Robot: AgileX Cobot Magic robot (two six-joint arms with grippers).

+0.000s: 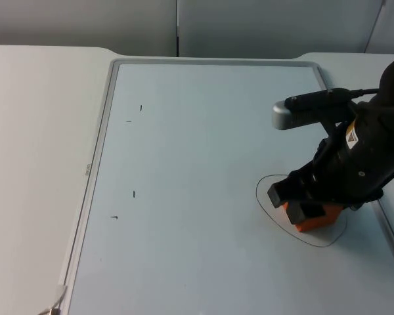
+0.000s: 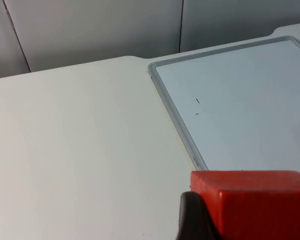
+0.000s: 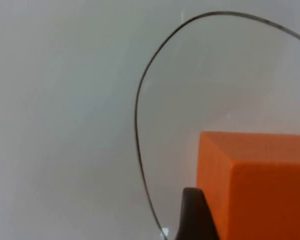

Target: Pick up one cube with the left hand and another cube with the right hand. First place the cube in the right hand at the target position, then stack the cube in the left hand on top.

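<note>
the right end effector (image 1: 294, 200) is seen low over the whiteboard (image 1: 184, 164) on the worktop, closed on an orange cube (image 1: 313, 218). that cube is positioned inside the hand-drawn black outline (image 1: 261, 197) that marks the target, and it appears to be at or just above the board surface; whether it is already resting cannot be told. in the right wrist view the orange cube (image 3: 255, 185) is seen against one fingertip (image 3: 192, 215), with the outline (image 3: 140, 100) curving around it.

in the left wrist view a red cube (image 2: 250, 202) is held in the left end effector (image 2: 250, 220), clamped against a dark fingertip (image 2: 192, 217), above the bare worktop (image 2: 80, 150) beside the whiteboard (image 2: 240, 100).

the placing step is judged to be in hand. it is best done by lowering the orange cube until it sits flat, well within the outline, then opening the fingers gently and lifting straight up so the cube is not dragged or tilted. a level, centred base is needed for the red cube to be stacked securely.
</note>
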